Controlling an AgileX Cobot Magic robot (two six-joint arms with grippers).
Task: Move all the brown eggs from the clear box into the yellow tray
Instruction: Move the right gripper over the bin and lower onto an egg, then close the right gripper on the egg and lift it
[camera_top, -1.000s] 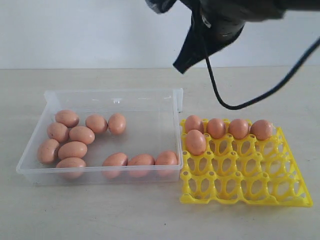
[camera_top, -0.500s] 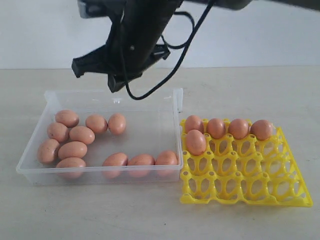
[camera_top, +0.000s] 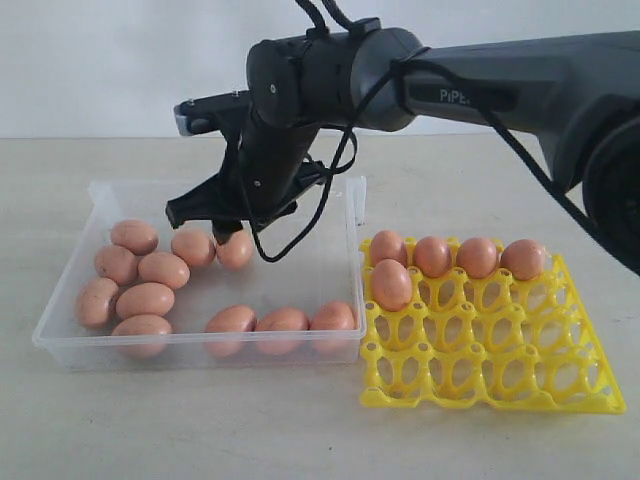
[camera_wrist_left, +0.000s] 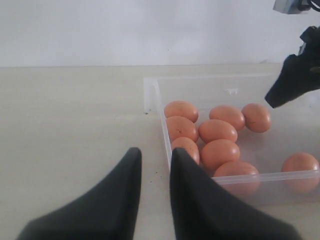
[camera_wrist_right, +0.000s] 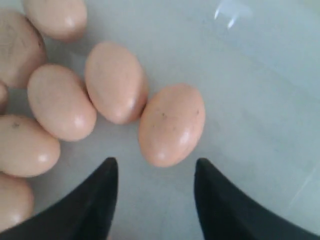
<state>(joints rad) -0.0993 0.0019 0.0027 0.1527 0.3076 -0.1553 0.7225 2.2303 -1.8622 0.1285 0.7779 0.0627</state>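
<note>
The right arm (camera_top: 500, 90) stretches in from the right side of the exterior view, then bends steeply down over the clear box (camera_top: 130, 186). The right pincer (camera_top: 205, 225) points into the box just above one egg (camera_wrist_right: 170, 125) of the rear cluster. Its fingers are spread apart, tips flanking that egg's end and gripping nothing. The left pincer (camera_wrist_left: 155, 152) is held well above the tabletop (camera_top: 200, 420) beside the box's outer wall, slightly parted and empty. Eleven brown eggs (camera_top: 165, 270) lie in the box, and five sit in the yellow tray (camera_top: 490, 370) just beside it.
</note>
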